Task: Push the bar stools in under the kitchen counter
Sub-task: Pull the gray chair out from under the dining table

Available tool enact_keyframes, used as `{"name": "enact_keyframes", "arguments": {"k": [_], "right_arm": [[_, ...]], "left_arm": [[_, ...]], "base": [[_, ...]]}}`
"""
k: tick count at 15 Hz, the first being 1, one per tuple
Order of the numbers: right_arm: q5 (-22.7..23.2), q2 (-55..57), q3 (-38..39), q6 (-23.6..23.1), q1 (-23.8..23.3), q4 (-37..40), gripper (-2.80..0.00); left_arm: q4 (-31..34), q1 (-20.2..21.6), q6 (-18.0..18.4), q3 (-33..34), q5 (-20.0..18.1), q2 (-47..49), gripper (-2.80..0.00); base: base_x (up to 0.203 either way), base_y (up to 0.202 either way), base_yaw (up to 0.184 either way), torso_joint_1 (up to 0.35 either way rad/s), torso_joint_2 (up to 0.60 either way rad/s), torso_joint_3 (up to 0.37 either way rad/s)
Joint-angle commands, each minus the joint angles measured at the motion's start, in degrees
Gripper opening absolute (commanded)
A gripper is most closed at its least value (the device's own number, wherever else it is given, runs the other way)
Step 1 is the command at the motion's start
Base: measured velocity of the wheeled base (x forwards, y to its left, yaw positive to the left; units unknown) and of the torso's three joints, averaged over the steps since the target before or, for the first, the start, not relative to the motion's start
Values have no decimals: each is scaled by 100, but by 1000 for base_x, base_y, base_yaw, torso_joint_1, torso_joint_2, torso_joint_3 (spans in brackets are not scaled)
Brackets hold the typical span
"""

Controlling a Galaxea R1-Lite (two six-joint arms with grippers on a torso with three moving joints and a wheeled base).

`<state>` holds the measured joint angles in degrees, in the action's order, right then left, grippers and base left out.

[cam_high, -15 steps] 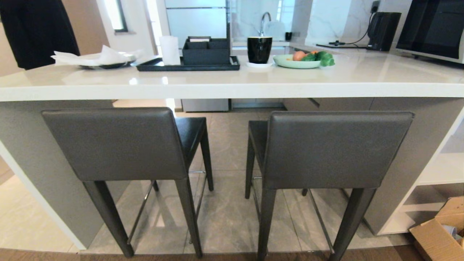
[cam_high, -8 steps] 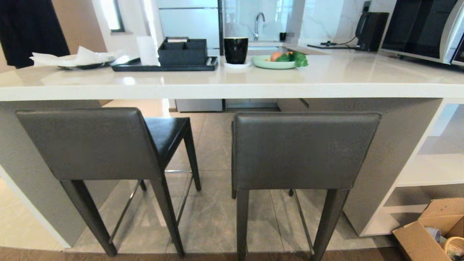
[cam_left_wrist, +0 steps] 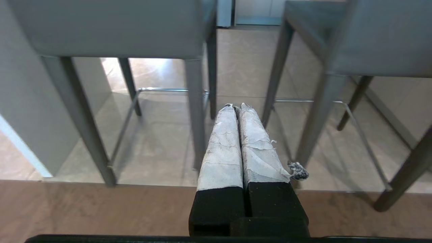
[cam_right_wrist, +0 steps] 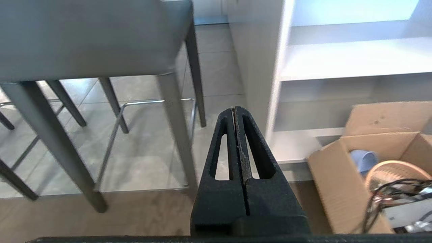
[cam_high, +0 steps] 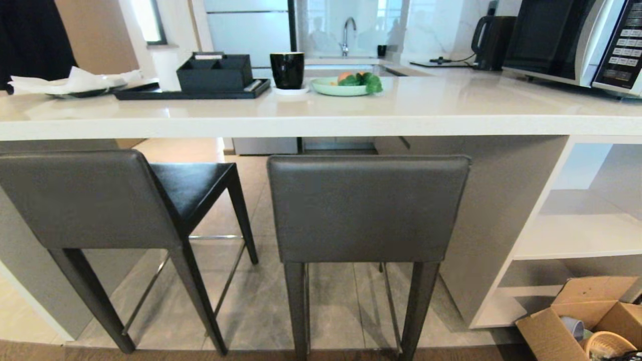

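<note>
Two dark grey bar stools stand side by side with their backrests toward me, the left stool and the right stool. Their seats reach partly under the white kitchen counter. Neither arm shows in the head view. In the left wrist view my left gripper is shut and empty, well above the floor, pointing at the gap between the left stool and the right stool. The right gripper is shut and empty too, to the right of the right stool, short of it.
On the counter sit a black tray with an organiser, a black cup, a green plate of vegetables and a microwave. An open cardboard box lies on the floor at the right, beside white shelves.
The whole head view has slid left, so the camera has moved rightward; the right stool now stands near the middle. The stools themselves have not moved against the counter.
</note>
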<state>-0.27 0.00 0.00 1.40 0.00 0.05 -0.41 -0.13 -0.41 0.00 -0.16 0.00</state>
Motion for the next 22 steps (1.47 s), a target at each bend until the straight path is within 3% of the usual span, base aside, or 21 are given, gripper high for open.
{"name": "enact_keyframes", "arguments": {"k": [1, 5, 16, 22], "right_arm": [[0, 9, 5, 0, 0, 4, -280], [0, 9, 0, 0, 0, 4, -280], [0, 9, 8, 0, 0, 4, -280], [0, 9, 0, 0, 0, 4, -280]], "left_arm": [[-3, -4, -2, 0, -1, 9, -280], [-3, 2, -2, 0, -1, 9, -280], [-3, 4, -2, 0, -1, 9, -280], [-3, -4, -2, 0, -1, 9, -280]], "base": [[0, -196, -1, 4, 3, 5], [0, -168, 0, 2, 1, 1], [0, 0, 0, 0, 0, 0], [178, 0, 3, 4, 2, 3]]}}
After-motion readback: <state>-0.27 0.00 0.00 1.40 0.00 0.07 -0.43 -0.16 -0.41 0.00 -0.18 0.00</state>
